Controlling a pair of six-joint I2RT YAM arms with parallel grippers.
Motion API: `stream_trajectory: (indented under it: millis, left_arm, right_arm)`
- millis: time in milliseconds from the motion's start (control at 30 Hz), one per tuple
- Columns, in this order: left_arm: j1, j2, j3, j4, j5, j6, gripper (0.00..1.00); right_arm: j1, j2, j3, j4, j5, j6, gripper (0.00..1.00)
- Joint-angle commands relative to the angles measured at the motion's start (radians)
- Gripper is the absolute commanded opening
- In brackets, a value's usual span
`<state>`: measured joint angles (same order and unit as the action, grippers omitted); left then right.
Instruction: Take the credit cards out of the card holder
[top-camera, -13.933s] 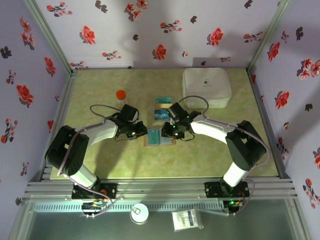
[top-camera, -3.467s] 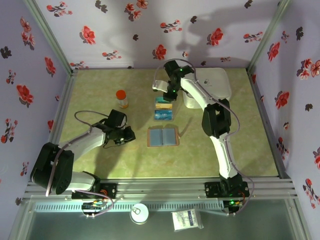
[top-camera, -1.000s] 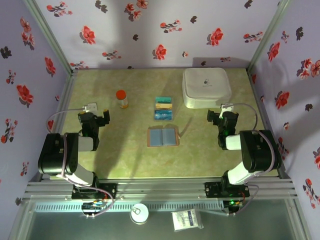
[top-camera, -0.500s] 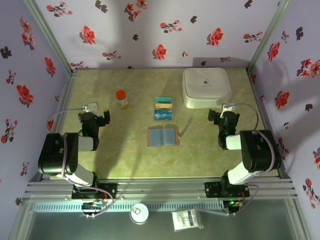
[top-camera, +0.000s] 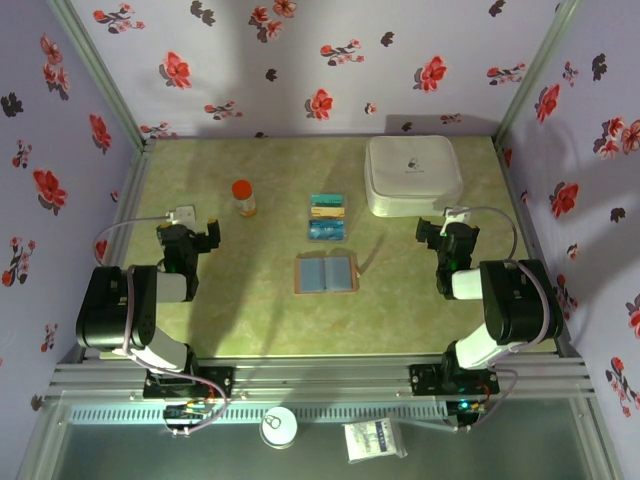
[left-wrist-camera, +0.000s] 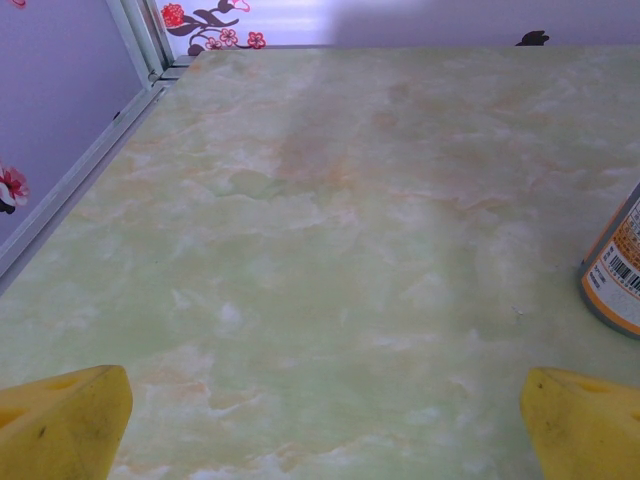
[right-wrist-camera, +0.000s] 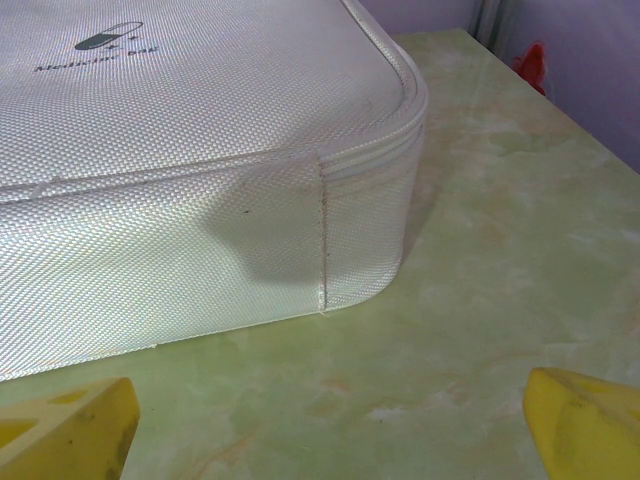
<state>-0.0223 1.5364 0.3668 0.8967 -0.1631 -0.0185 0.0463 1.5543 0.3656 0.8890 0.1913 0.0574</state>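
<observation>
Green marbled tabletop (top-camera: 250, 310), floral walls (top-camera: 300, 60): my arms sit folded, left gripper (top-camera: 186, 236) and right gripper (top-camera: 447, 238) well apart either side of the card holder (top-camera: 326, 272), jaws spread, empty. Holder lies open, panels bare; the credit cards (top-camera: 326, 218) rest just beyond it. Right wrist view adds the white case (right-wrist-camera: 200, 200) and its weave; left, the label on a bottle (left-wrist-camera: 615, 280).

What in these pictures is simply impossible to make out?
Credit cards, top view: too small to count surely or read.
Card holder, top view: too small to tell if its pockets are empty.
Bottle, left wrist view: cut off by the right edge.
White case, right wrist view: cut off by the left edge; closed, contents hidden.
</observation>
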Motion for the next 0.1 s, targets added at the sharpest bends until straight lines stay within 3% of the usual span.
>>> stream_trajectory:
  millis: [0,67]
  left_arm:
    - [-0.003,0.007,0.021,0.004,0.01,0.021,1.0]
    - [-0.003,0.008,0.021,0.004,0.01,0.021,1.0]
  right_arm:
    - [-0.006,0.004,0.024,-0.005,0.022,0.018,0.99]
    - [-0.006,0.001,0.013,0.006,0.024,0.014,0.99]
